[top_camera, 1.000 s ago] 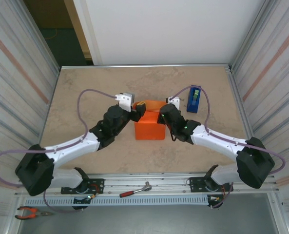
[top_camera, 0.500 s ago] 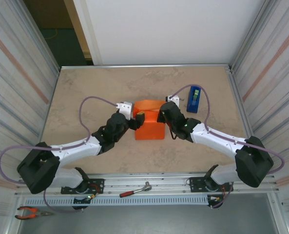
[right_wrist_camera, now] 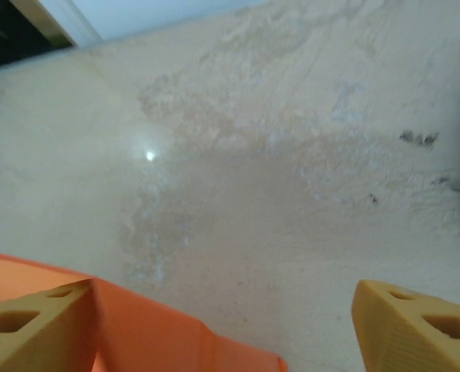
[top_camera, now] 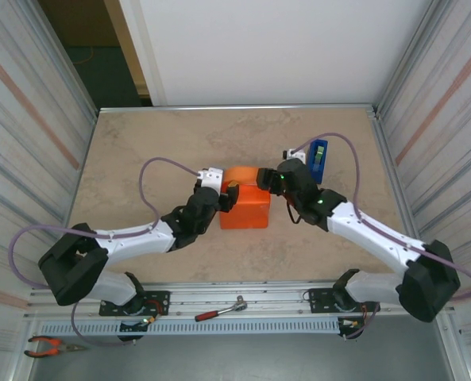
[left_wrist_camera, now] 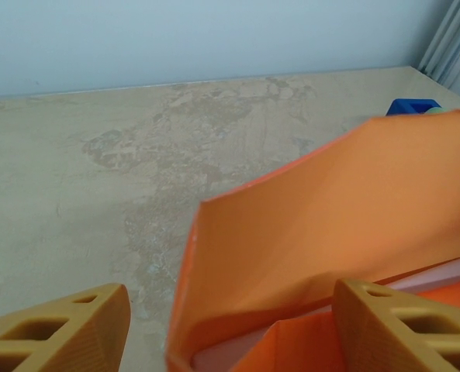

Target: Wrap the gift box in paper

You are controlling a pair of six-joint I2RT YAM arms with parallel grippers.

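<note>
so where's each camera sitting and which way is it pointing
top external: above and behind the arms, looking down on the table; both arms show, meeting at the gift box.
left wrist: on the left arm, facing the far wall across a raised flap of the paper; left fingers at the bottom corners.
right wrist: on the right arm, angled down at the table past the paper's edge; right fingers at the bottom corners.
shared: both wrist views catch the paper and the blue tape dispenser.

The right end effector (right_wrist_camera: pixel 222 298) has opened over the paper (right_wrist_camera: pixel 152 337).
</note>
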